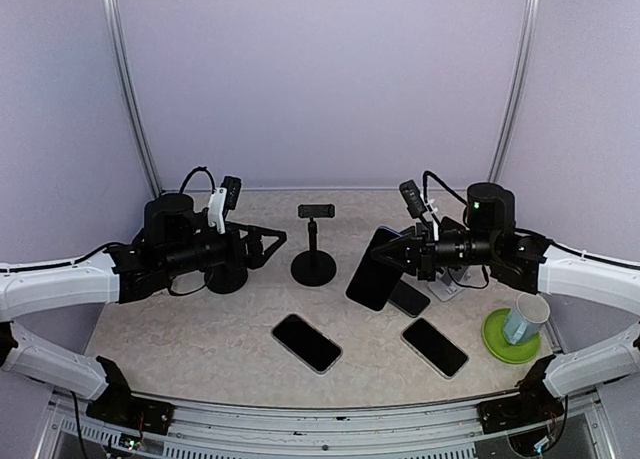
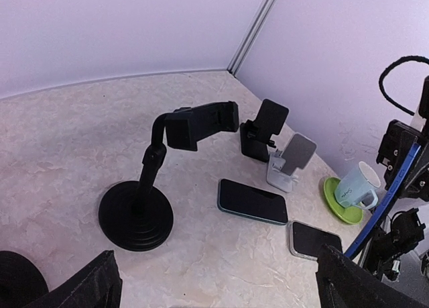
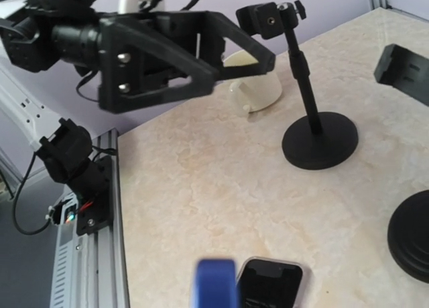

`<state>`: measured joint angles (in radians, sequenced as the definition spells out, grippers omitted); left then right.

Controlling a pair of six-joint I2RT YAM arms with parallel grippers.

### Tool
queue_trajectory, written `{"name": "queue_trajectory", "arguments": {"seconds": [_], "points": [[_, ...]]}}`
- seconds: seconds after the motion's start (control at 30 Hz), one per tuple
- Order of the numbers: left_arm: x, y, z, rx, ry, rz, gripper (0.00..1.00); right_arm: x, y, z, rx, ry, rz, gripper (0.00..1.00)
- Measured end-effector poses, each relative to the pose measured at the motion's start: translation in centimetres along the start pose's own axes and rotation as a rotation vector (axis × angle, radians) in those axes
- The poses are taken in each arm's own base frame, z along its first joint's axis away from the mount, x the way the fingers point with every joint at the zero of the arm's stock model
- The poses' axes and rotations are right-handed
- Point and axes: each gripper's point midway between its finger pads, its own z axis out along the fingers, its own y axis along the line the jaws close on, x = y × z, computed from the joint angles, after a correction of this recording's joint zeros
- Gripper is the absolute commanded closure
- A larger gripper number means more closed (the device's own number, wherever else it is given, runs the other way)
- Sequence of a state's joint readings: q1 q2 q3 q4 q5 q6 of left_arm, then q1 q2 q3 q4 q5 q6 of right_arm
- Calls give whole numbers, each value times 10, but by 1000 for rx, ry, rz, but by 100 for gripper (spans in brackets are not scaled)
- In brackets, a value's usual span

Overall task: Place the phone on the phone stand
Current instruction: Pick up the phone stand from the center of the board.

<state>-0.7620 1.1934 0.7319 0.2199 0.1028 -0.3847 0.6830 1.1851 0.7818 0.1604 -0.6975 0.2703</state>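
Note:
My right gripper (image 1: 388, 260) is shut on a dark phone (image 1: 372, 271), holding it tilted on edge above the table right of centre. The right wrist view shows that phone as a blurred blue edge (image 3: 214, 285). A black phone stand (image 1: 314, 251) with a clamp head (image 1: 316, 211) stands mid-table, just left of the held phone. My left gripper (image 1: 277, 244) hangs open and empty left of that stand. Its fingers (image 2: 90, 286) frame the stand's round base (image 2: 136, 217) and clamp (image 2: 201, 125) in the left wrist view.
A second black stand base (image 1: 227, 277) sits under the left arm. Three phones lie flat (image 1: 306, 342), (image 1: 434, 347), (image 1: 410, 299). A silver stand (image 2: 289, 162) and a small black stand (image 2: 263, 130) are at the right, beside a cup (image 1: 526, 317) on a green coaster (image 1: 500, 345).

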Motion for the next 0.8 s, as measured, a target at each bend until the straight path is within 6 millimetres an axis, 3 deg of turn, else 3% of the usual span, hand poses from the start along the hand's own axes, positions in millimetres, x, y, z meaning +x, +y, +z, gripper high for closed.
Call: {"name": "queue_trajectory", "arguments": {"seconds": [0.8], "points": [[-10,36,58,56,84,-70,11,2,0,-10,38,-8,-4,100]]}}
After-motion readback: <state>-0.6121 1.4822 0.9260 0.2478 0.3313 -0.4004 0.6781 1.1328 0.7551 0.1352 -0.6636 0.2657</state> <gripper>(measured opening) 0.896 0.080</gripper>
